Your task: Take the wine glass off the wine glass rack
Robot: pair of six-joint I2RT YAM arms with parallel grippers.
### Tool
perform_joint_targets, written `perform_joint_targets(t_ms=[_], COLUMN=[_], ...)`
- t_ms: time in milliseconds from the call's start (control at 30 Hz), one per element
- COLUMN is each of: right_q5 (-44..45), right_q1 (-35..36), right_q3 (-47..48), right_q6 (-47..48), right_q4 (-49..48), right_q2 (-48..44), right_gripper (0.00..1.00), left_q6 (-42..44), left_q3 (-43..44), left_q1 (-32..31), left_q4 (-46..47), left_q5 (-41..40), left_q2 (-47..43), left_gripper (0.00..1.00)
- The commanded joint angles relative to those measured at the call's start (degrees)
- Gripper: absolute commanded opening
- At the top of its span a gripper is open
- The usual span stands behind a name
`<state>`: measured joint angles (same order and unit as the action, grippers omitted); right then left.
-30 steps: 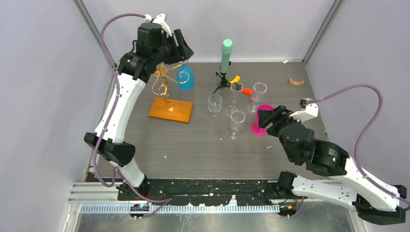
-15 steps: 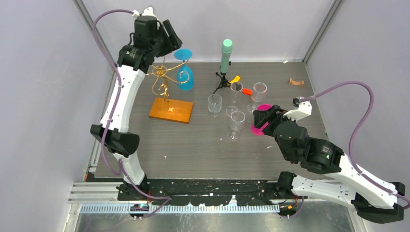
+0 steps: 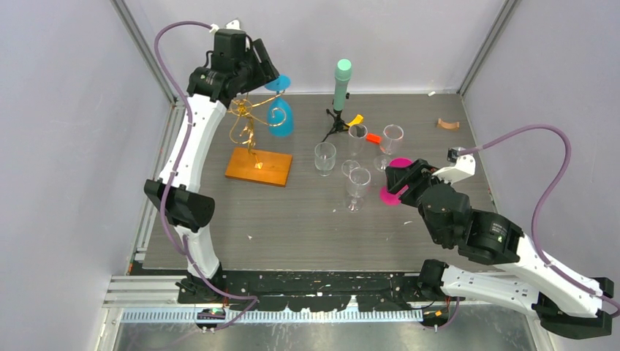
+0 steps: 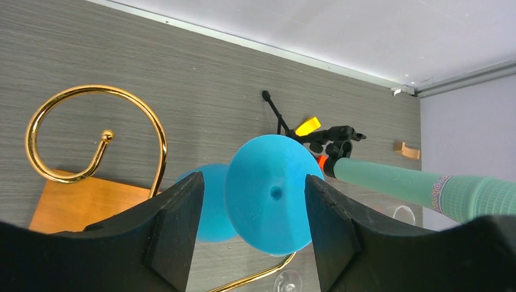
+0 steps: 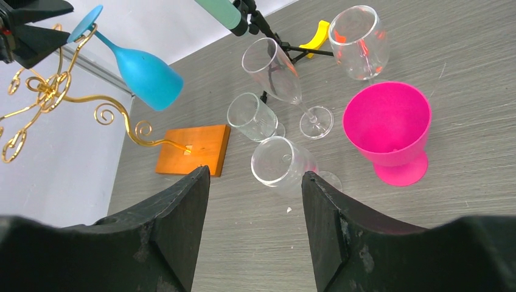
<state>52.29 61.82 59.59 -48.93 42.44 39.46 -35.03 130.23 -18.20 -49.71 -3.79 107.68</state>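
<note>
A blue wine glass [image 3: 280, 118] hangs upside down from the wine glass rack [image 3: 245, 124], a gold wire stand on an orange-brown wooden base [image 3: 258, 167]. The glass's round foot [image 4: 271, 194] points up between the fingers of my left gripper [image 4: 251, 182]. That gripper is open and straddles the foot, with a gap on the left side and the right edge close to the right finger. My right gripper [image 5: 255, 173] hovers open over the table near a pink goblet [image 5: 389, 121], holding nothing. From there the blue glass [image 5: 146, 73] and the rack [image 5: 79, 97] show at the far left.
A mint-green cylinder on a black tripod [image 3: 342, 77] stands behind several clear glasses [image 3: 357, 183]. The pink goblet [image 3: 395, 183] sits just ahead of my right gripper [image 3: 398, 179]. Small orange and yellow pieces [image 3: 363, 128] and a brown piece [image 3: 447, 123] lie at the back.
My left gripper has moved left and down from over the blue glass's foot, which now shows. The right arm has edged slightly left. The glass still hangs on the rack.
</note>
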Motion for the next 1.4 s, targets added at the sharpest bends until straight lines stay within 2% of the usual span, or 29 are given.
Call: perform_joint_targets(t_ms=[0,267,467,767,933,1000,1367], right_q5=[2.40,2.62,2.60,3.16,3.17,3.27,3.25], right_q1=[0.23,0.23,0.23,0.22,0.22,0.23,0.23], right_q3=[0.30,0.17,0.11,-0.19,-0.09,-0.04,0.25], right_q6=[-1.67,-2.22,-2.30,-2.58,-2.69,-2.75,-2.77], right_q4=[-1.90,-1.91,-1.91,-1.88,-1.87,-1.87,-1.91], right_q2=[-1.11,-1.57,-1.82,-2.16,-1.89,-1.81,-1.23], right_gripper=[0.62,0.61,0.61,0.60,0.59,0.59,0.59], left_q6=[-1.71,-4.17,-4.22,-1.99,-1.44,-1.56,-5.73], left_q3=[-0.85,-5.36,-6.49,-6.90,-6.75,-6.85,-13.82], left_q1=[1.18,2.36,2.46,2.46,2.46,2.46,2.75], left_q4=[1.47,4.84,5.92,6.39,6.92,7.27,14.92], left_q5=[2.98,7.90,8.37,6.39,6.77,7.06,11.58], left_q2=[-0.43,-2.12,-2.78,-4.62,-5.26,-5.56,-10.97], left_gripper=[0.62,0.55,0.38,0.26,0.11,0.01,0.00])
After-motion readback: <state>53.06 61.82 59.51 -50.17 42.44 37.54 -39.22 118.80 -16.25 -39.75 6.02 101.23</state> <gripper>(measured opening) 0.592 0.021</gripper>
